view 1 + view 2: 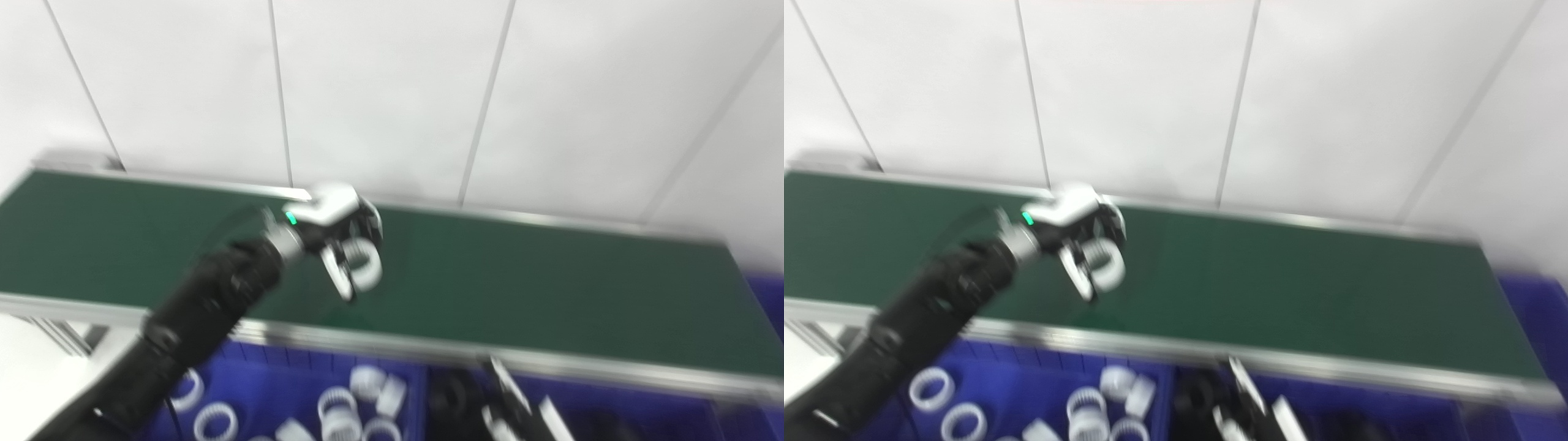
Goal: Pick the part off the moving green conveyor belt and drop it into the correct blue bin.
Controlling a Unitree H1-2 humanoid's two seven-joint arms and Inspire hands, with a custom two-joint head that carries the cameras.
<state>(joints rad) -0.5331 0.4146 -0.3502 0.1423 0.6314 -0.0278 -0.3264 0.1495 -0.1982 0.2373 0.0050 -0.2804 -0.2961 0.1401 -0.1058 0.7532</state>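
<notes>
My left hand [343, 236] is over the green conveyor belt [551, 288], a little above it, with its fingers closed around a white ring-shaped part [364, 262]. The same hand [1078, 229] and white ring part [1105, 263] show in the right eye view. The left blue bin [275, 392] below the belt holds several white ring parts. My right hand [508, 410] sits low at the bottom edge over the right blue bin [643, 410]; it is blurred and I cannot tell how its fingers stand.
The belt's metal front rail [429, 352] runs between the belt and the bins. A white panelled wall [392, 92] stands right behind the belt. Dark parts [450, 398] lie in the right bin. Another blue bin [765, 294] shows at the far right.
</notes>
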